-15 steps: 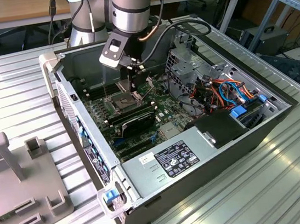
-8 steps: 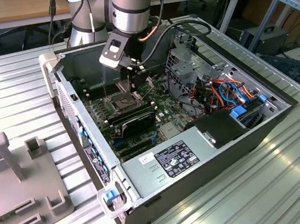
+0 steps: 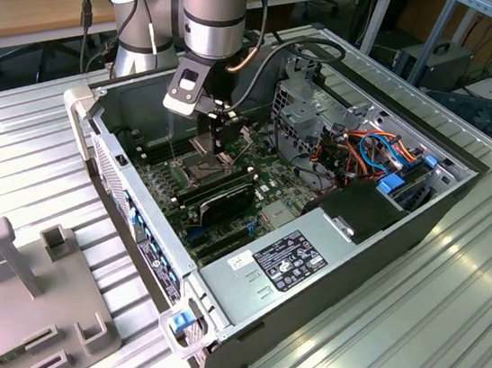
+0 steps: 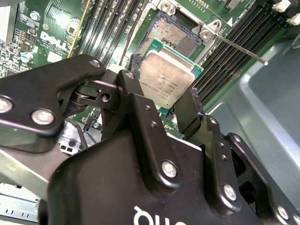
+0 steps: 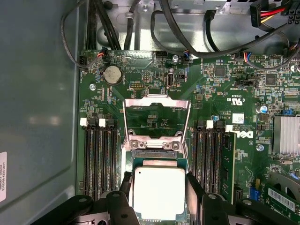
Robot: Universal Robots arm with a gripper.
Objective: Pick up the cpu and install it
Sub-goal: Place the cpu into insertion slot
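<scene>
1. Jaws of the gripper (image 4: 161,101) are pinched on the cpu (image 4: 166,79), one black jaw against each of two opposite edges. The first wrist view shows the same hold, with the gripper (image 5: 159,199) clamped across the cpu (image 5: 158,192).
2. Cpu: the silver-grey metal top faces both wrist cameras, with a green border showing around it. The chip sits over the part of the socket (image 4: 174,32) nearest the gripper, and the socket's pin field lies bare beyond it. It appears to hang just clear of the socket, though contact along the hidden edge cannot be ruled out.
3. Socket frame (image 5: 156,119): swung open, hinged on the side of the socket away from the gripper. The thin metal lever (image 4: 240,48) is released and sticks out over the neighbouring slots.
4. Memory slots (image 5: 101,150): long black rows flank the socket on both sides.
5. Motherboard (image 5: 234,93): green, lying flat in the computer case (image 3: 328,255). A round coin battery (image 5: 112,74) sits beyond the open frame, and black cables (image 5: 187,37) run past the board's far edge.
6. Exterior view: the arm (image 3: 214,7) reaches down into the open case. The power supply (image 3: 284,265) fills the case end nearest the camera. The case rests on a ribbed metal table (image 3: 479,298). A grey fixture block (image 3: 25,295) stands toward the exterior view's left, well apart from the case.
</scene>
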